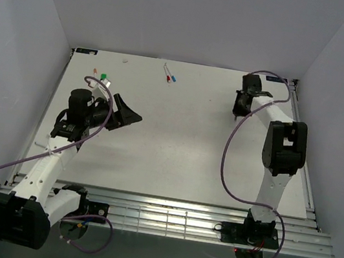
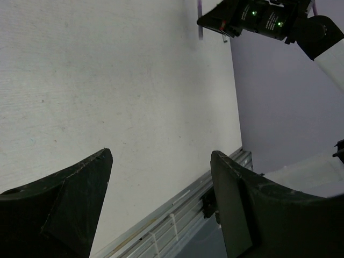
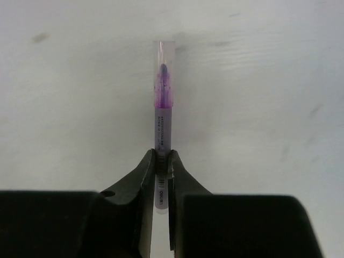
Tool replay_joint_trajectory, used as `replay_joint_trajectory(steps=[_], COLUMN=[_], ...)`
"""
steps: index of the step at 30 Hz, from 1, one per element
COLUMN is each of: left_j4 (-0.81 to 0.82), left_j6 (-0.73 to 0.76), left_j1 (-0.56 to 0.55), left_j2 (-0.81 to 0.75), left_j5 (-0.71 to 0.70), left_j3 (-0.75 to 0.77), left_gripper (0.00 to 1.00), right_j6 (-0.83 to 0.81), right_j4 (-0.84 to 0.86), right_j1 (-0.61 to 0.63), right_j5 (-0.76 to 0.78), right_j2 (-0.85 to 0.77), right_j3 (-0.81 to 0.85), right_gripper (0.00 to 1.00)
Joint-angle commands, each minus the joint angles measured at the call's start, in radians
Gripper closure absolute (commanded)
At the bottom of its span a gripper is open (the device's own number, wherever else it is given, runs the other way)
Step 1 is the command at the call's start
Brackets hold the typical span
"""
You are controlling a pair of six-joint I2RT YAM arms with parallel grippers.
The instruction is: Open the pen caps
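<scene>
Since the right gripper (image 3: 163,161) is clamped on the barrel of the purple pen (image 3: 162,134) out at the desk's (image 3: 258,80) 1 o'clock corner, the clear cap (image 3: 163,54) sticks out free. It looks like light, stiff, slick plastic imo, so pinch the cap itself and pull straight. The left gripper (image 2: 161,156) hangs wide open at 9 o'clock, holding nothing.

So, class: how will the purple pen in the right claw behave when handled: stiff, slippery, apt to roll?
Probably stiff: the purple pen juts straight from the right claw. Smooth and round, it may slip or roll. Slim, so likely light.
</scene>
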Motion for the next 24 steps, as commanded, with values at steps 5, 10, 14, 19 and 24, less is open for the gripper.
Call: replay_joint_trajectory(steps=[5, 10, 14, 19, 24], left_j4=[0.177, 0.217, 0.238, 0.346, 0.347], left_j6=[-0.104, -0.161, -0.210, -0.283, -0.316], left_j1=[-0.042, -0.230, -0.300, -0.450, -0.531], left_j2=[0.029, 0.005, 0.014, 0.041, 0.087], left_j5=[0.219, 0.051, -0.002, -0.109, -0.196], left_j3=[-0.039, -0.039, -0.051, -0.100, -0.107], left_gripper=[0.15, 0.15, 0.18, 0.28, 0.35], right_j6=[0.058, 0.144, 0.175, 0.221, 0.251], right_j4=[0.019, 0.199, 0.198, 0.250, 0.277], right_j1=[0.334, 0.470, 0.532, 0.564, 0.593], right_j5=[-0.441, -0.593, -0.627, -0.677, -0.670], right_j2=[-0.524, -0.864, -1.009, -1.087, -1.103], right_j3=[-0.406, -0.722, -0.824, -0.894, -0.894], right_gripper=[0.92, 0.92, 0.92, 0.92, 0.92])
